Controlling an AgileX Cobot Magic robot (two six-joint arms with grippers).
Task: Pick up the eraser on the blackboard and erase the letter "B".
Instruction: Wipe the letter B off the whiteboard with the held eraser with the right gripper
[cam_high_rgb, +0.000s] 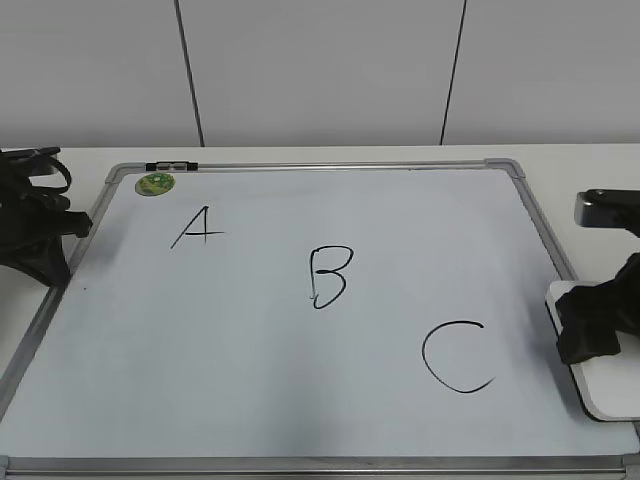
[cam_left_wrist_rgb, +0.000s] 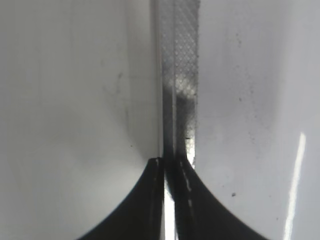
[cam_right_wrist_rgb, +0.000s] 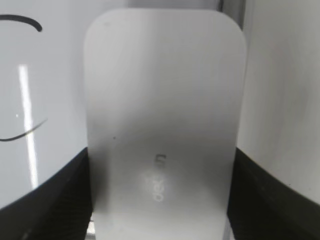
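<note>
A white table (cam_high_rgb: 590, 165) carries the blackboard (cam_high_rgb: 300, 400), whose frame nearly fills its top.
</note>
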